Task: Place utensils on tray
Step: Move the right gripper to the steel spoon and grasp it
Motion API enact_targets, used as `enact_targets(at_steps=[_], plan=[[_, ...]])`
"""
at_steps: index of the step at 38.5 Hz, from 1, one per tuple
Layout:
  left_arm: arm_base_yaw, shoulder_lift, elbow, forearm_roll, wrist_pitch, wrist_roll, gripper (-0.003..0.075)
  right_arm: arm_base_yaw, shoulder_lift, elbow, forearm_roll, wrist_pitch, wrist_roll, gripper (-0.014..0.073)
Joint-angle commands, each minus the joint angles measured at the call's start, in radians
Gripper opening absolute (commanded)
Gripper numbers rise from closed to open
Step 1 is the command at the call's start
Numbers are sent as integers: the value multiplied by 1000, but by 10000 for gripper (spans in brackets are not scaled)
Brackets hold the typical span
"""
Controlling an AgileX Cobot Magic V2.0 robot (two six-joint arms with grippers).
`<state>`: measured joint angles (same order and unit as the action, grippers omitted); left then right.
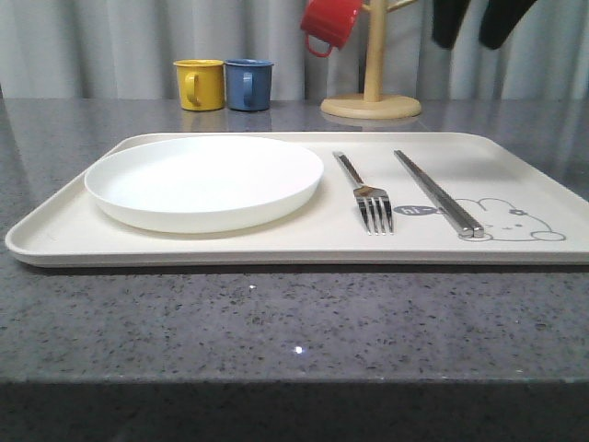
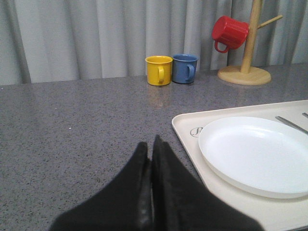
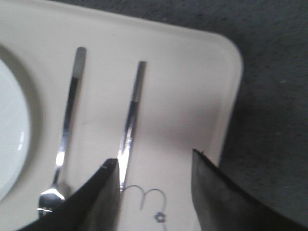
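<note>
The cream tray [image 1: 276, 247] lies on the grey table. On it, a round white plate [image 1: 202, 180] sits at the left. A metal fork [image 1: 363, 189] and a pair of metal chopsticks [image 1: 437, 193] lie to its right, beside the rabbit drawing. My right gripper [image 3: 155, 159] hangs open above the tray's right part, over the rabbit's ears, holding nothing; the chopsticks [image 3: 132, 106] run just past one finger. Its dark fingers show high up in the front view [image 1: 474, 23]. My left gripper [image 2: 150, 144] is shut and empty, over bare table left of the tray [image 2: 185, 132] and plate [image 2: 255, 154].
A yellow mug [image 1: 200, 84] and a blue mug [image 1: 248, 84] stand at the back of the table. A red mug [image 1: 329, 23] hangs on a wooden mug tree [image 1: 373, 92] behind the tray. A grey curtain closes the back. The table's front edge [image 1: 294, 378] is near.
</note>
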<state>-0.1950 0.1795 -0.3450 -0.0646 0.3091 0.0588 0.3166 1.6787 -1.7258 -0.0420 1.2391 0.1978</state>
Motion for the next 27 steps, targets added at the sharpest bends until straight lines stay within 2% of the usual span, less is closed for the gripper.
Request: enact_targets(at_steps=[1,7,14,19,27], plan=[[2,9,-27,-2,-86,-9,-18,-87,-107,-6,-51,100,-68,374],[2,9,-27,-2,-86,-9,-18,-275,-171,68,-55,99,-129,374],[2,9,-27,-2,-86,-9,-18,-459,-160,176,-42,98,-198,374],[2,9,-27,-2,-86,-9,-18,-520,-119,226,-14,80,-225,374],[2,9,-27,-2,-86,-9,-18,-529,-41,230,-14,47,-245,374]])
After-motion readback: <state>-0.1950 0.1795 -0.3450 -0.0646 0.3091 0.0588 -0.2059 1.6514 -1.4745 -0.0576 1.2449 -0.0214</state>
